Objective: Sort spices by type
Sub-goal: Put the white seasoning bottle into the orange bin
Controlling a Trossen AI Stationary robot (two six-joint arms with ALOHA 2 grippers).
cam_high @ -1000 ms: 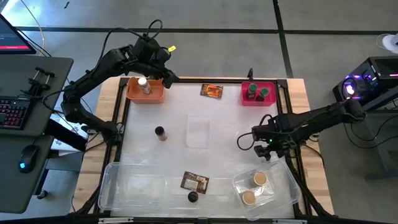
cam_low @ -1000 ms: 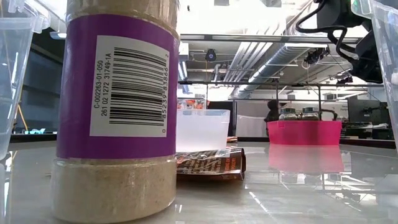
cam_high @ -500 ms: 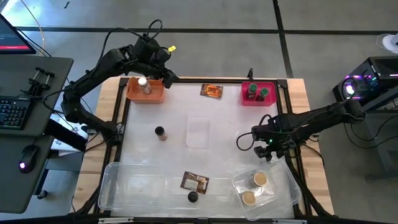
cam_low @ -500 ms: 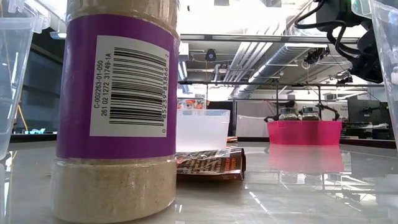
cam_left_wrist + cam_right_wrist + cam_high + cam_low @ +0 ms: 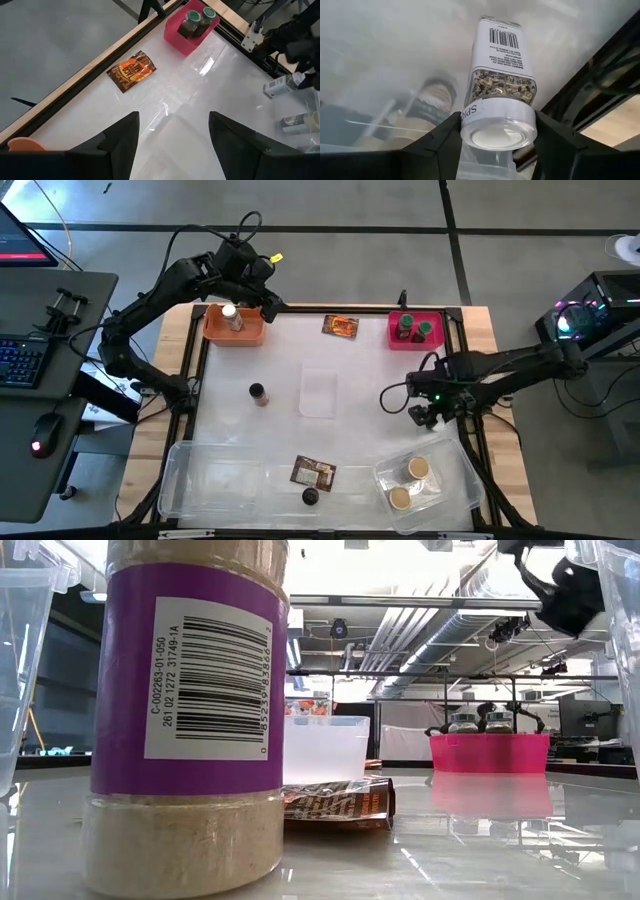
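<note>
Right pincer [image 5: 428, 416] raised since earlier, gripping white-lidded jar [image 5: 499, 100]

Grey concrete floor [image 5: 350, 205] fills the top of the high view, crossed by dark seams. At left, a dark desk [image 5: 45, 370] carrying a backlit keyboard [image 5: 22, 362], a mouse [image 5: 38, 446] and a monitor corner [image 5: 22, 240]. At right edge, a computer case [image 5: 590, 305] glowing purple. Low view: open ceiling with silver ducts [image 5: 450, 625] and bright light panels; distant workstations along mid-frame.
</note>
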